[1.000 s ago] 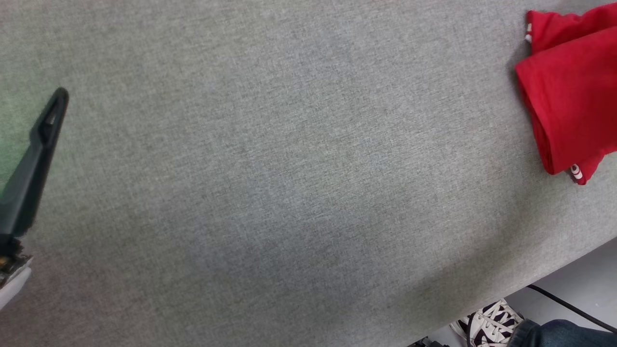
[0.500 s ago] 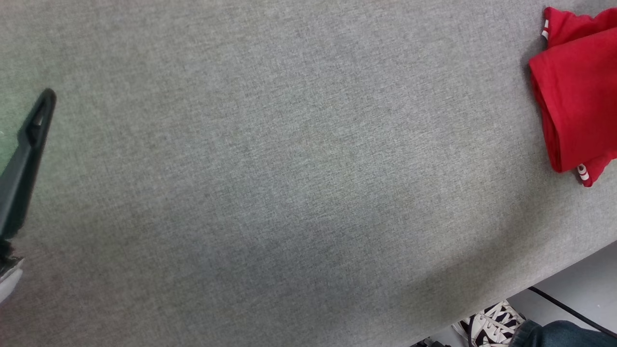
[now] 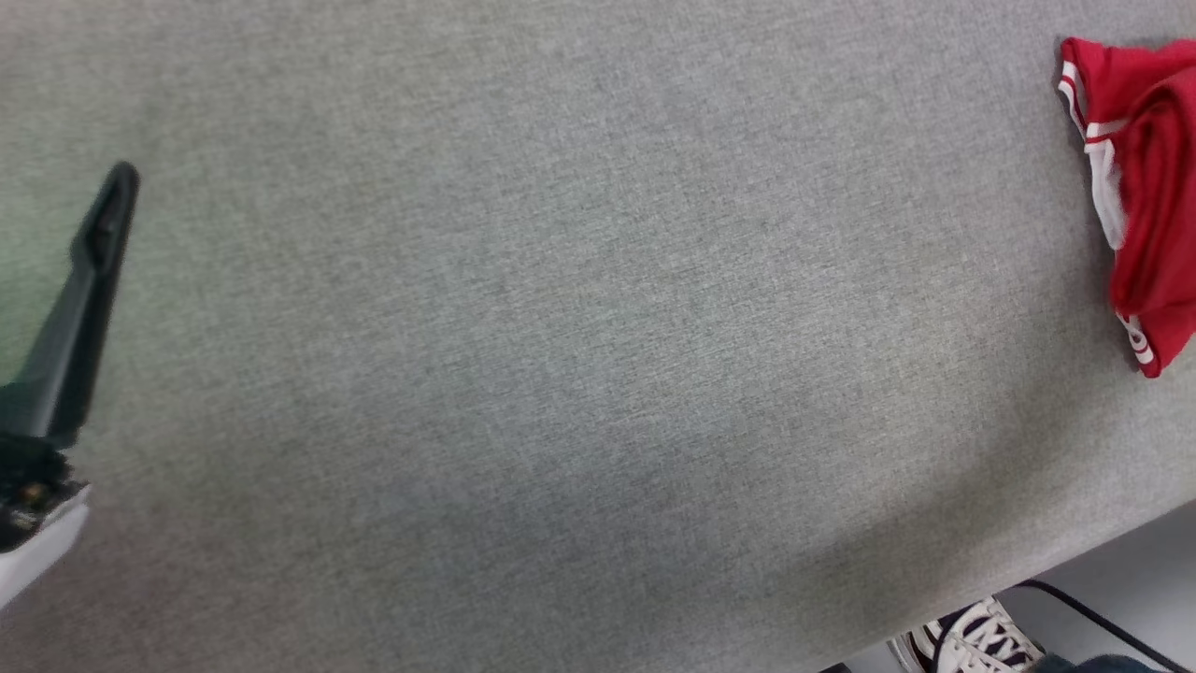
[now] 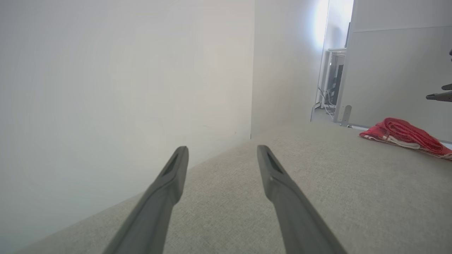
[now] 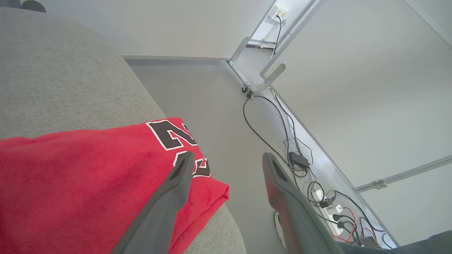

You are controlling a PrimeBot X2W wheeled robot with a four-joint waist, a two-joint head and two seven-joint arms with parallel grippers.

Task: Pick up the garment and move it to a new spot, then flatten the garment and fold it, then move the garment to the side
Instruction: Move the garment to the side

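The garment (image 3: 1145, 187), red with white striped trim, lies bunched at the far right of the grey table (image 3: 561, 374). In the right wrist view it (image 5: 70, 183) rests on the table's corner with its black white-outlined number facing up. My right gripper (image 5: 226, 160) hangs open just above its edge, and its left finger (image 5: 176, 183) overlaps the red cloth, holding nothing. My left gripper (image 4: 220, 155) is open and empty over the table's far left, far from the garment (image 4: 406, 135). One of its dark fingers (image 3: 93, 252) shows in the head view.
The table's front edge runs across the lower right of the head view, with a person's black-and-white shoe (image 3: 972, 645) and a cable on the floor beyond it. Cables and a power strip (image 5: 328, 201) lie on the floor beside the table's corner. A white wall (image 4: 123, 88) stands behind the table.
The right gripper has opened and let the garment go. The garment has slumped toward the right edge of the head view, its white trim now showing. The left finger has barely shifted.
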